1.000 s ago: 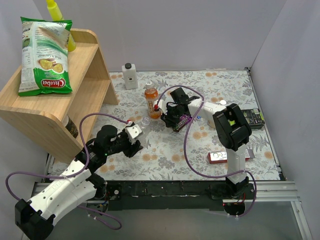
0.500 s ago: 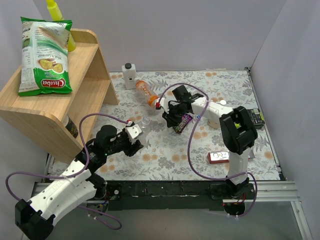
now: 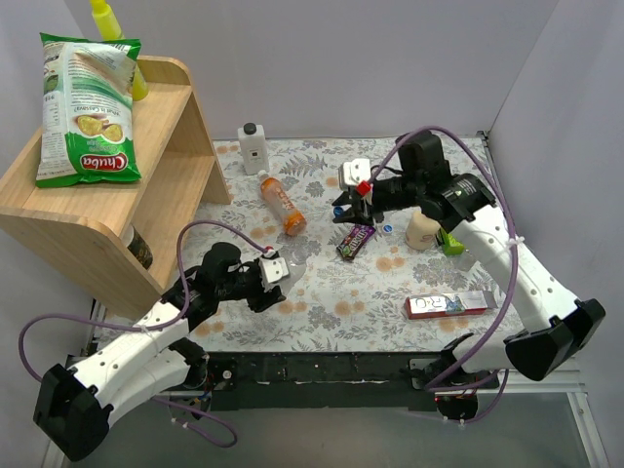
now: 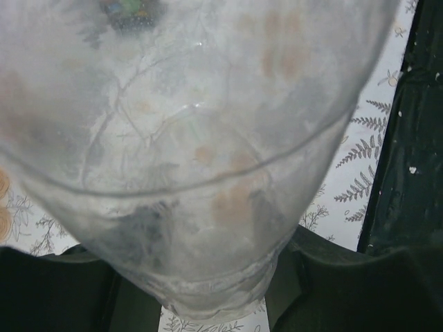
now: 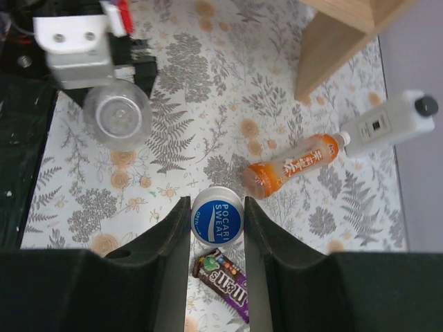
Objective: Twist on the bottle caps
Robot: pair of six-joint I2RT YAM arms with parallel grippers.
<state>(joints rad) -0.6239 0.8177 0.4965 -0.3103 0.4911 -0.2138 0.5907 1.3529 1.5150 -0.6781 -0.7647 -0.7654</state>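
On the table, the labelled bottle lies on its side at 5 o'clock of the upright square bottle. The M&M's pack lies at 4 o'clock of that lying bottle. At the table's 10 o'clock, the Chuba chip bag leans on the wooden shelf.

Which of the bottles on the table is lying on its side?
The orange bottle with the label band, lying flat; the white square bottle and the cream bottle both stand upright.

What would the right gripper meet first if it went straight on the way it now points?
Probably the floral tablecloth, in the gap between the clear bottle in the left gripper and the lying orange bottle. The right gripper, shut on the Pocari Sweat cap, aims between them; depth is unclear.
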